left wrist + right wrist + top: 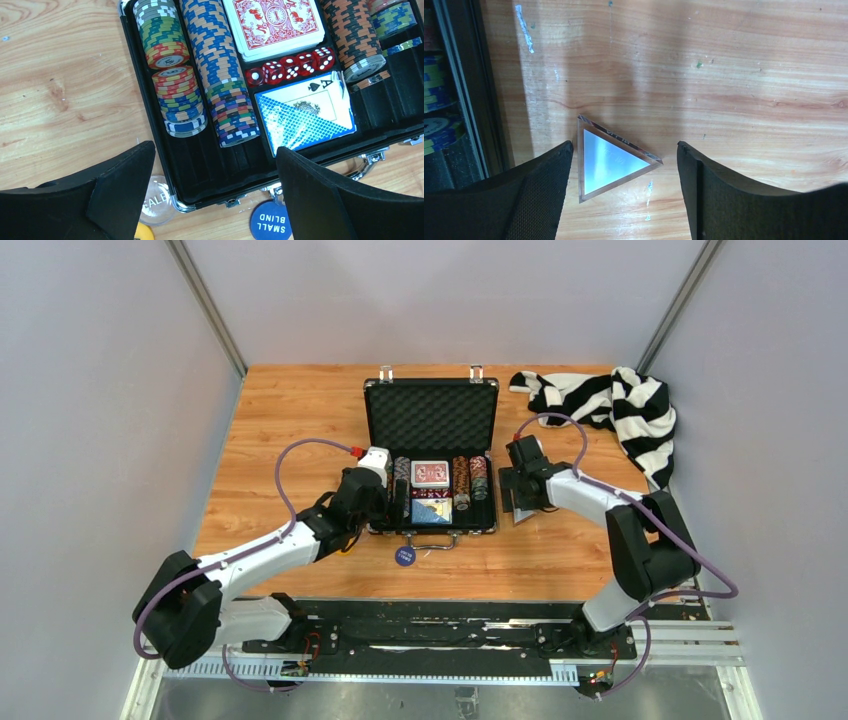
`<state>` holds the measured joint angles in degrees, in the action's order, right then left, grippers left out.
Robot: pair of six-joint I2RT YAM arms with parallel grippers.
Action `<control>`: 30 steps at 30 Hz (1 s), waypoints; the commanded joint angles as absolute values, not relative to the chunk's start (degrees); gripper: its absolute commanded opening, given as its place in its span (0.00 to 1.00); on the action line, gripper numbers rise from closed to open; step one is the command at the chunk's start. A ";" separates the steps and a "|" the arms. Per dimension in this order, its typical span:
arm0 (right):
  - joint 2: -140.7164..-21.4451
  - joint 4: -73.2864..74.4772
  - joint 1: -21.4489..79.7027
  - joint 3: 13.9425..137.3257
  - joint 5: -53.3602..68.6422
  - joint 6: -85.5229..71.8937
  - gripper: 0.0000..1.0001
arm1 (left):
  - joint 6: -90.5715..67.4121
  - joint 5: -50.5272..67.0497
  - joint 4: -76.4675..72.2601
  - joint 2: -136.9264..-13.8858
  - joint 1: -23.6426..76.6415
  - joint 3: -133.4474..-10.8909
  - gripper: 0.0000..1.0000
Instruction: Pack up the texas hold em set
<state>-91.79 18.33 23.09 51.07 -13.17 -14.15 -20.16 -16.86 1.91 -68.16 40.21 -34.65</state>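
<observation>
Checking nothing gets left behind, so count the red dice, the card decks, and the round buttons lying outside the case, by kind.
Red dice: 5
Card decks: 2, one red-backed, one blue-backed
Round buttons outside the case: 3, small blind, dealer, yellow at the frame edge
Total: 10

You're getting bright, even overhead light in the top view. At the right wrist, the triangular mirrored plate (609, 162) is glaring pale white; broad soft shadows are crossing the wooden table (749, 75). At the left wrist, the black fingers (115, 200) are reading dark, nearly featureless.
</observation>
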 commanded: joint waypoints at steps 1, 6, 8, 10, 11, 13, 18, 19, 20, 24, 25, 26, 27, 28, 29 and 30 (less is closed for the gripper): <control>-90.19 18.23 20.60 47.63 -11.82 -15.87 0.76 | -19.78 -16.02 1.59 -68.09 39.99 -35.96 0.96; -90.36 16.99 19.71 46.53 -7.41 -15.89 0.78 | -20.12 -15.06 1.57 -68.42 39.99 -36.11 0.96; -90.92 16.59 19.60 46.31 -6.30 -16.03 0.78 | -20.04 -15.05 1.66 -68.38 39.99 -36.05 0.96; -91.34 16.05 19.60 46.02 -4.66 -16.22 0.79 | -19.90 -15.28 1.84 -68.38 39.99 -36.06 0.96; -91.39 15.77 19.61 45.80 -4.12 -16.34 0.79 | -19.94 -15.32 1.84 -68.38 39.99 -36.04 0.96; -91.31 15.47 19.66 45.25 -3.46 -16.50 0.79 | -19.88 -15.30 1.89 -68.38 40.01 -36.09 0.96; -89.84 15.46 19.60 43.49 -3.33 -16.97 0.79 | -20.03 -14.90 1.89 -68.55 39.99 -36.13 0.96; -89.32 15.50 19.60 43.00 -3.34 -17.27 0.79 | -20.14 -14.75 1.86 -68.68 39.99 -36.26 0.96; -88.81 15.47 19.60 42.48 -3.28 -17.61 0.79 | -20.24 -14.58 1.86 -68.65 39.99 -36.24 0.96; -86.31 15.99 19.60 40.73 -4.21 -18.16 0.79 | -20.35 -14.20 1.81 -68.64 39.99 -36.29 0.96; -85.55 16.36 19.60 40.54 -4.49 -18.18 0.79 | -20.32 -14.10 1.84 -68.62 39.99 -36.30 0.96; -84.84 16.55 19.60 40.27 -4.63 -18.10 0.79 | -20.37 -13.95 1.85 -68.56 39.99 -36.31 0.96; -84.27 16.68 19.60 40.15 -4.85 -18.03 0.79 | -20.46 -13.82 1.77 -68.56 39.99 -36.32 0.96; -84.07 16.73 19.60 40.02 -4.99 -18.01 0.79 | -20.62 -13.76 1.75 -68.61 39.99 -36.35 0.96; -84.07 16.76 19.60 39.99 -4.81 -17.96 0.79 | -20.69 -13.58 1.71 -68.57 39.99 -36.26 0.95; -84.27 16.56 19.60 39.90 -4.57 -18.07 0.79 | -20.80 -13.40 1.64 -68.56 39.99 -36.22 0.95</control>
